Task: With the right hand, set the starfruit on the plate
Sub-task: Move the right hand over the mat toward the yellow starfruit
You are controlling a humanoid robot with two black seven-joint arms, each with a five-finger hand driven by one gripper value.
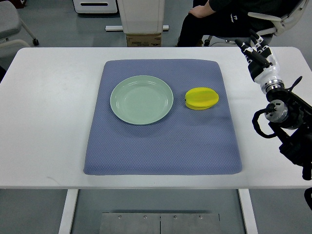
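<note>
- The starfruit (202, 98) lies on its side on the blue mat (163, 146), just to the right of the plate (141, 99) and not touching it; a narrow strip of mat shows between them.
- The plate is bare, so by the look of things the placing has not begun.
- The mat covers the middle of the white table (44, 122), and the starfruit sits near the mat's right edge.
- The right robot hand (257, 54) is well apart from the starfruit, up and to the right of it, past the mat's edge and over bare table near the far right corner.
- That robot hand holds nothing; its dark fingers point away toward the far edge, and how far they are spread cannot be told from this angle.
- No left arm shows.
- Risk 1: the starfruit is ridged and glossy, so a grip across its ribs could slip or roll it.
- Risk 2: a low sideways approach from the right could push the starfruit into the plate and shift both.
- A seated person (229, 19) is behind the table's far edge, close to the arm's reach.
</note>
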